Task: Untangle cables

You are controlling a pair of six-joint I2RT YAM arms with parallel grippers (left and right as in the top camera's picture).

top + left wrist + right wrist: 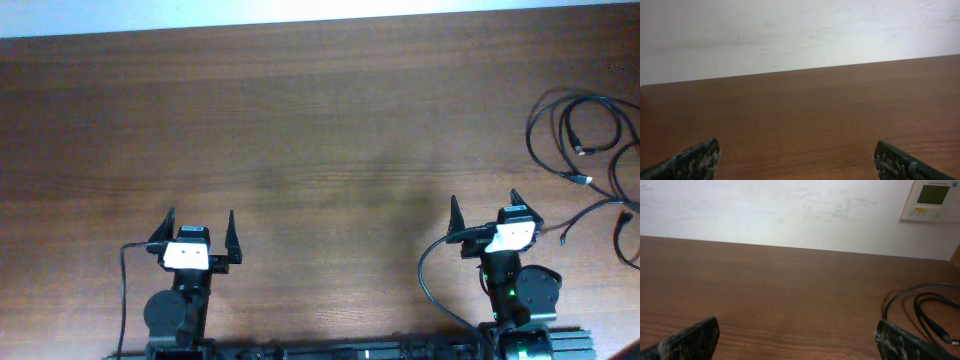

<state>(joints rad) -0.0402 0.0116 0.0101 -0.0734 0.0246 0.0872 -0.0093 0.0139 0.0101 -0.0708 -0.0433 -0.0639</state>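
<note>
The cables (585,150) are several thin black looped cords with small plugs, lying in a tangle at the table's far right edge. Part of them shows at the right of the right wrist view (925,305). My right gripper (484,208) is open and empty near the front edge, to the left of and in front of the cables, not touching them. It also shows in the right wrist view (797,337). My left gripper (200,225) is open and empty at the front left, far from the cables. In the left wrist view (795,160) only bare table lies between its fingers.
The wooden table (300,120) ends at a white wall (790,210) at the back. A wall control panel (932,199) hangs at the upper right. Thick black arm wires (432,275) run by each base.
</note>
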